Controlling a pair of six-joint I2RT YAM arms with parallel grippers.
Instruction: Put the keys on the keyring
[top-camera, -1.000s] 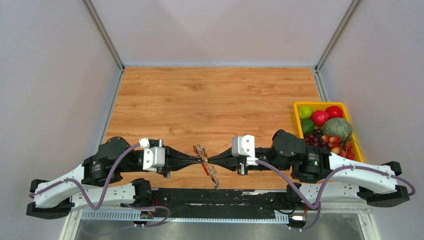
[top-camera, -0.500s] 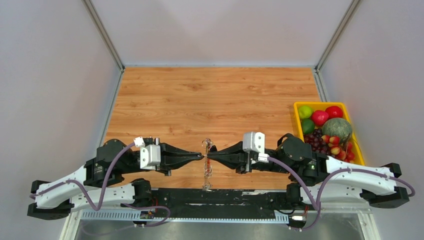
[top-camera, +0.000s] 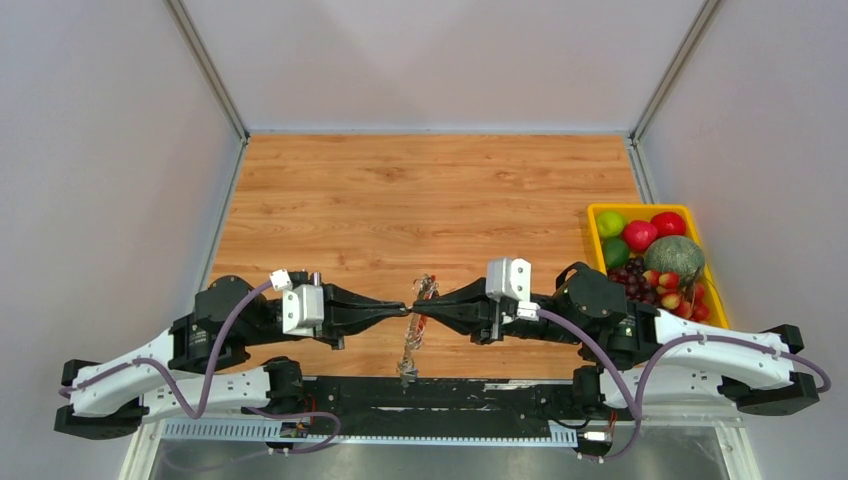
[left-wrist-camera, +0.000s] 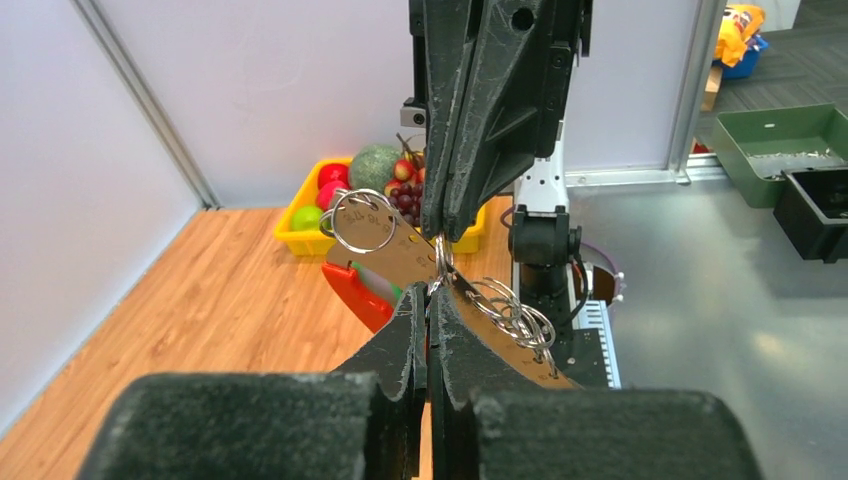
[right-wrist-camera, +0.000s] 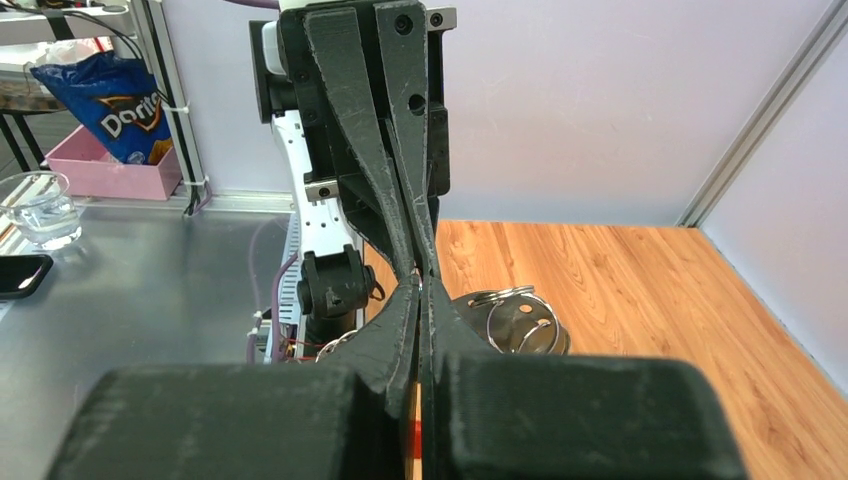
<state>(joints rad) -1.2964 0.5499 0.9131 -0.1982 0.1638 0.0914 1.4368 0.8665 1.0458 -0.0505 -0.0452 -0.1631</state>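
Note:
The keyring (top-camera: 412, 330) hangs in the air between my two grippers near the table's front edge. In the left wrist view it is a red oval loop (left-wrist-camera: 355, 296) with a green tag (left-wrist-camera: 396, 292), a brown strap and several silver split rings (left-wrist-camera: 512, 312). My left gripper (top-camera: 405, 311) is shut on one thin ring of it (left-wrist-camera: 432, 292). My right gripper (top-camera: 421, 308) is shut on the same bunch, tip to tip with the left (right-wrist-camera: 420, 285). Rings and strap also show in the right wrist view (right-wrist-camera: 520, 322). No keys show in any view.
A yellow tray (top-camera: 640, 207) of fruit stands at the table's right edge, behind my right arm. A black rail (top-camera: 470, 390) runs along the near edge below the hanging keyring. Wooden tabletop (top-camera: 420, 200) stretches beyond the grippers.
The keyring lay slanted at the fingertips a second ago. Both grippers have since risen with it, and it now dangles between them.

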